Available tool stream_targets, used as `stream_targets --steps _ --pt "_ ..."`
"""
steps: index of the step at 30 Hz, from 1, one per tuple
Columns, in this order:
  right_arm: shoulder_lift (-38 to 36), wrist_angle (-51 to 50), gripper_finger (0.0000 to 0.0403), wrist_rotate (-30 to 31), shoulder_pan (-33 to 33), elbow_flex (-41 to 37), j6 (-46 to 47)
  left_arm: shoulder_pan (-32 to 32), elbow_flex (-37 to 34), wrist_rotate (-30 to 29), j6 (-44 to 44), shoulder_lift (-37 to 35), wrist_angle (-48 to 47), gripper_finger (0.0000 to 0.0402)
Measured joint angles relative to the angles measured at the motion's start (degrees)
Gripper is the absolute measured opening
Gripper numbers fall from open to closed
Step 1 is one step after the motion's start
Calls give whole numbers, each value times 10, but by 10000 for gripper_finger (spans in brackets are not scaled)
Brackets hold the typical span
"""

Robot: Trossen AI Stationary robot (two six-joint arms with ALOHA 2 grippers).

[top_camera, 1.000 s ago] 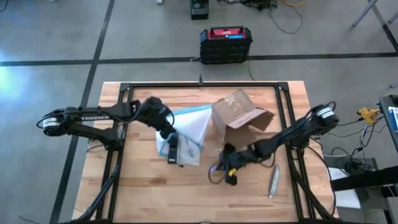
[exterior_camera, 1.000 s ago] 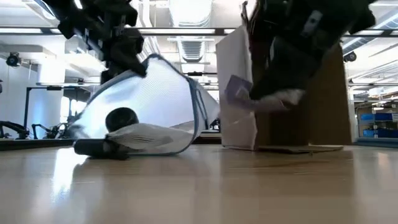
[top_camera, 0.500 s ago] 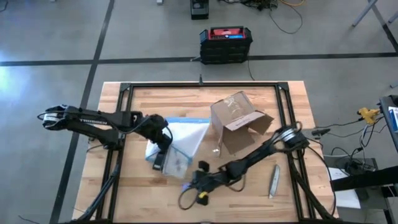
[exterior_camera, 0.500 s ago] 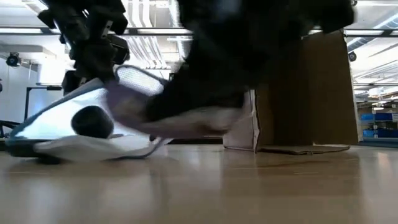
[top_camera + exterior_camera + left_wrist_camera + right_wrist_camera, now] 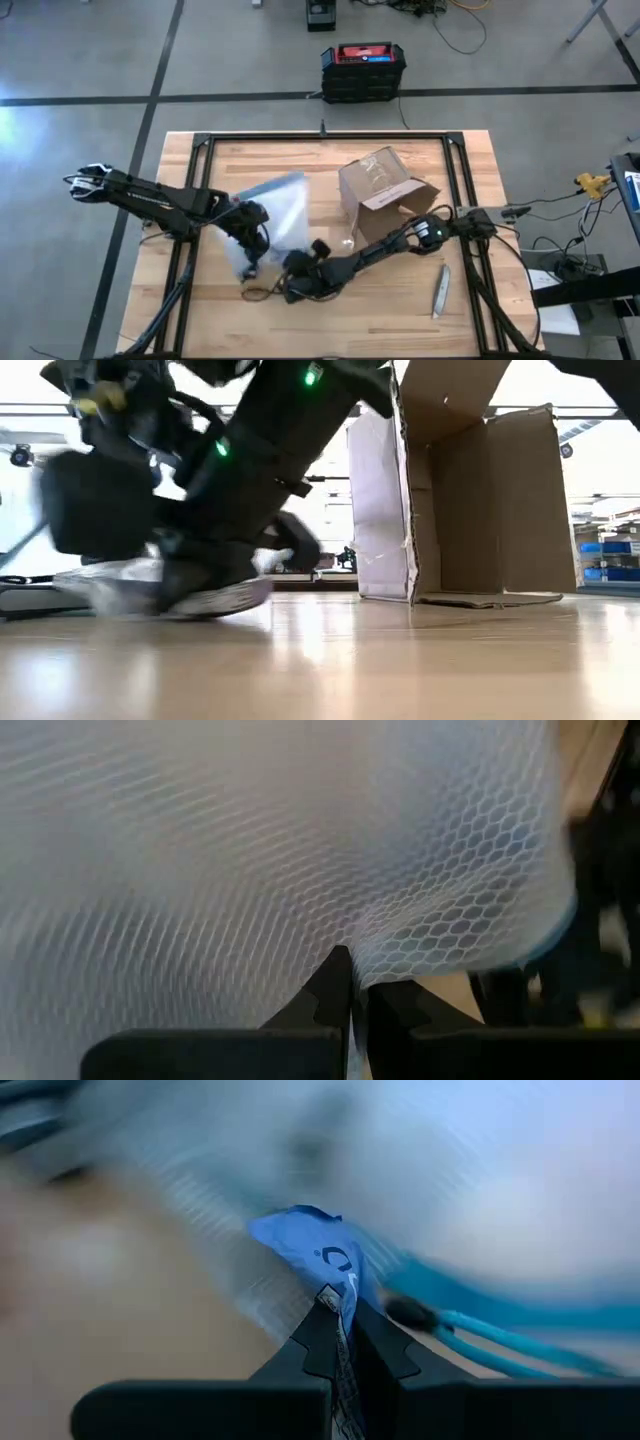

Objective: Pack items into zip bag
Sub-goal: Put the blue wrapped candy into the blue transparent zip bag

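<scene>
The zip bag (image 5: 280, 205), clear with a honeycomb pattern (image 5: 300, 850), lies on the table left of centre, its blue strip (image 5: 500, 1325) facing my right gripper. My left gripper (image 5: 250, 248) is shut on the bag at its near left side. My right gripper (image 5: 292, 284) comes in low from the right, at the bag's near edge. It is shut on a small piece with a blue flap (image 5: 320, 1255). I cannot tell whether that piece is one of the items. In the low view both dark arms stand in front of the bag (image 5: 215, 598). My left gripper pinches the bag's clear patterned film (image 5: 345, 942) between its two fingers, coming slanting down from the table's left. The film puckers at the fingertips and spreads out beyond them; the bag's lower part lies on the table. One layer or several, I cannot tell. My right gripper pinches the small piece just below its blue flap (image 5: 338, 1280) between its two fingers, slanting down from the table's right. A thin see-through strip of it (image 5: 346, 1365) runs back between the fingers. The flap stands up just before the bag's blue strip.
An open brown cardboard box (image 5: 385, 195) stands right of centre, its flaps spread (image 5: 460, 500). A slim grey tool (image 5: 440, 290) lies near the right front. A black frame (image 5: 320, 137) runs round the table. Bare wood lies along the near edge.
My right gripper has swept from beside the box toward the table's left, sinking and rolling, carrying its piece to the bag's near edge. My left gripper has moved toward the near left, drawing the bag with it; the bag has slid that way and sagged lower.
</scene>
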Motion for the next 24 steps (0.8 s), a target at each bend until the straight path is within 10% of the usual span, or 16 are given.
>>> stream_targets --steps 6,15,24 --pt "-43 7 1 -2 -22 3 -28 -26 0 -21 -1 0 -8 0" --pt "-44 98 0 -181 -12 1 -117 -25 0 -94 1 2 -10 0" --pt "-41 130 14 -93 -36 -14 -180 -28 -1 -110 33 2 18 0"
